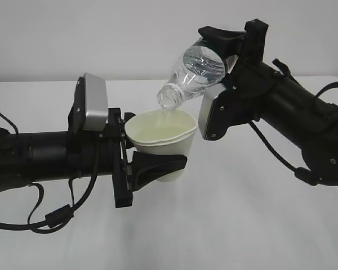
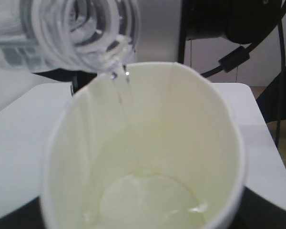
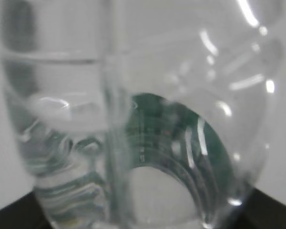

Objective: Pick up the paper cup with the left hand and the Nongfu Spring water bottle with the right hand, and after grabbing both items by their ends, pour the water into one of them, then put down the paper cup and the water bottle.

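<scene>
Exterior view: tilted Nongfu Spring water bottle (image 1: 198,70) pours water (image 1: 168,114) into paper cup (image 1: 164,138).

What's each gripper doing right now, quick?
Left gripper: closed on the paper cup, holding it upright.
Right gripper: closed on the water bottle, tipped mouth-down over the cup.

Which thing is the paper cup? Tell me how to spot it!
Find the white table, then the black arm on the left. Its end effector holds the paper cup above the table. It is white, open-topped and cream inside, unlike the clear water bottle tipped over it.
</scene>
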